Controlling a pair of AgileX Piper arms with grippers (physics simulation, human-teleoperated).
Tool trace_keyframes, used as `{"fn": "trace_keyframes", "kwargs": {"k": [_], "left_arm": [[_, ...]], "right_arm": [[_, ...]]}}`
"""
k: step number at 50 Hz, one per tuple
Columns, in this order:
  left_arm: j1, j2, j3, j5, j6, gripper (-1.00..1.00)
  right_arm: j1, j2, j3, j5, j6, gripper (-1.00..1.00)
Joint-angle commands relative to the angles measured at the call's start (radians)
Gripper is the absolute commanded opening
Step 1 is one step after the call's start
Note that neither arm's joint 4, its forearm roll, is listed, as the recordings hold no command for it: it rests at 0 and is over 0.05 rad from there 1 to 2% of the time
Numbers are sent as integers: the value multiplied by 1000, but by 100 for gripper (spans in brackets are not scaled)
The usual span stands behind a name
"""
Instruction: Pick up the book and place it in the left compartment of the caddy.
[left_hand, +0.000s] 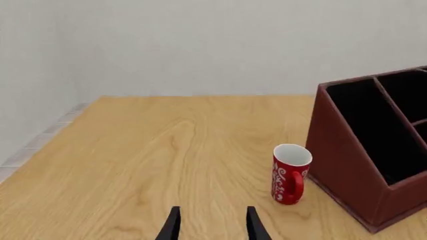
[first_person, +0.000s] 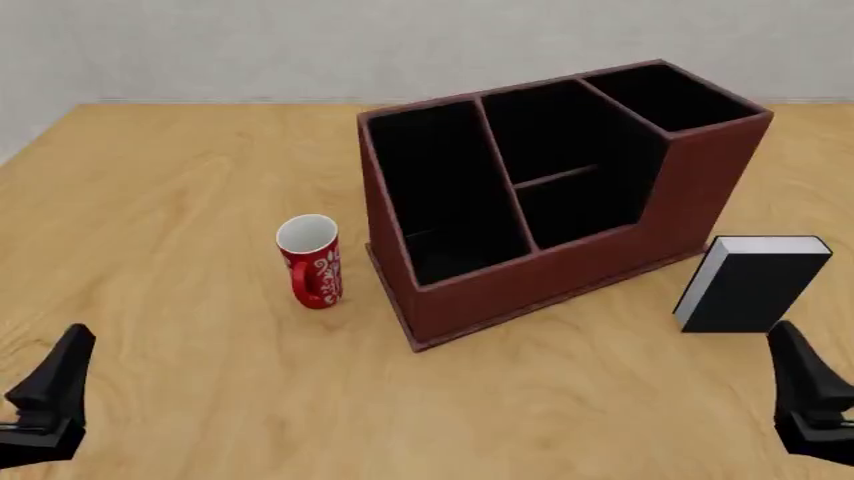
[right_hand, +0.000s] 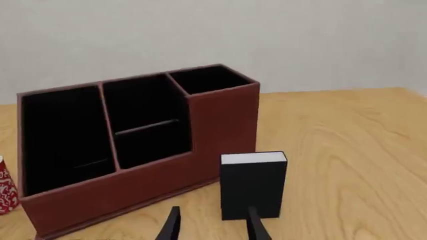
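light: bright, even | shadows: faint, soft | focus: sharp throughout

left gripper (left_hand: 211, 225) fingers parted, right gripper (right_hand: 211, 225) fingers parted

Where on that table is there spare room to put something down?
Bare wood spreads left of the mug, along the near edge between both grippers, left and right, and behind the caddy. It is tight between mug and caddy, and between caddy and book.
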Motion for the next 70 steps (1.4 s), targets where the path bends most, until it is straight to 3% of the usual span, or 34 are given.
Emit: {"fn": "trace_keyframes", "kwargs": {"k": [1,11,14,17,21,25,27,30,33,34,36,40,42,43,44,45,48,50,52,54,61,64,65,70], "left_arm": [[-13,-54,44,-52,-2,100],[-6,-54,7,-32,-12,100],[5,-53,11,-20,10,100],[4,-54,11,-31,-20,100],[-3,-54,19,-41,-9,100],[15,-55,15,-50,-1,100],[24,-55,14,-79,50,100],[9,-55,7,-45,19,100],[-4,-55,-5,-37,29,100],[-11,-55,3,-51,33,100],[-5,-55,16,-76,54,100],[-15,-55,9,-47,26,100],[-26,-55,10,-50,33,100],[-52,-55,12,-54,41,100],[-56,-55,13,-53,38,100],[-55,-54,14,-51,37,100],[-56,-54,9,-46,39,100],[-59,-54,2,-42,42,100],[-64,-54,-4,-37,41,100],[-66,-54,-5,-37,44,100],[-88,-54,-13,-29,52,100],[-94,-54,-14,-29,52,100],[-93,-54,-16,-28,52,100],[-100,-53,-9,-35,56,100]], "right_arm": [[41,-50,47,-54,-41,100],[60,-55,30,-40,-67,100],[62,-57,10,-34,-89,100],[57,-58,-15,-16,-151,100],[50,-58,-50,16,-171,100],[86,-58,-100,83,-252,100],[83,-58,-128,123,-273,100],[73,-58,-156,172,-307,100],[70,-58,-176,219,-348,100],[95,-57,-186,259,-393,100],[102,-56,-206,298,-410,100],[93,-54,-214,315,-461,100],[106,-45,-187,314,-513,100],[105,54,-181,312,-669,100],[97,59,-186,308,-691,100],[106,73,-228,329,-665,100],[97,102,-232,341,-746,100],[108,113,-278,370,-735,100],[95,123,-265,368,-787,100],[104,130,-283,385,-782,100],[166,156,-318,487,-875,100],[168,174,-366,530,-886,100],[159,180,-371,552,-927,100],[149,202,-413,620,-976,100]]}}
